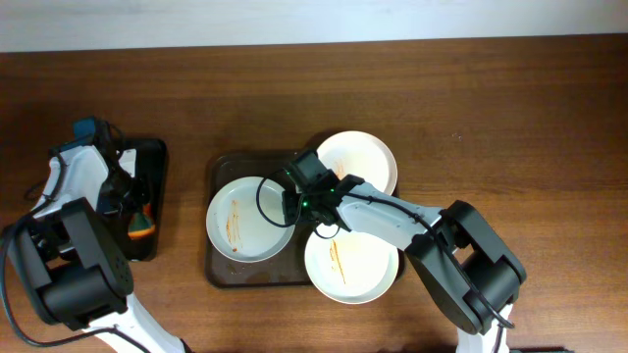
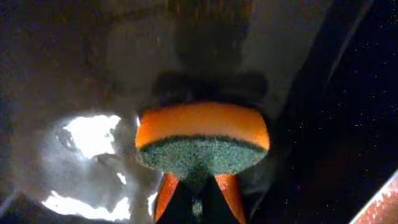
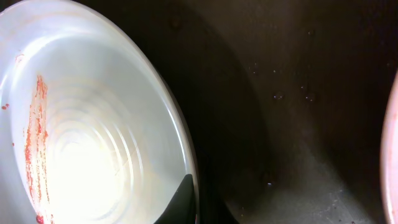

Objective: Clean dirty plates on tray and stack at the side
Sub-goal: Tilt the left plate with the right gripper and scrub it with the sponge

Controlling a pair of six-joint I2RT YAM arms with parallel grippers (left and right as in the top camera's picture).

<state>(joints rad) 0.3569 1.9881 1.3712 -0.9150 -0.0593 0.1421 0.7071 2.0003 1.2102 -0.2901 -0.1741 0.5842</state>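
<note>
Three white plates lie on the dark brown tray (image 1: 221, 273). The left plate (image 1: 240, 221) has orange-red streaks, as does the front plate (image 1: 351, 267); the back plate (image 1: 361, 160) has them too. My right gripper (image 1: 294, 201) is shut on the right rim of the left plate. In the right wrist view one finger (image 3: 181, 200) lies inside that plate's (image 3: 81, 124) rim, and the other shows just outside it. My left gripper (image 1: 135, 211) is over the small black tray, shut on an orange sponge (image 2: 202, 140) with a green scouring face.
The small black tray (image 1: 157, 157) stands at the far left, and its floor looks wet in the left wrist view (image 2: 93, 134). Bare wooden table (image 1: 520, 127) lies right of the plates. Another plate's edge (image 3: 393, 155) shows at the right of the right wrist view.
</note>
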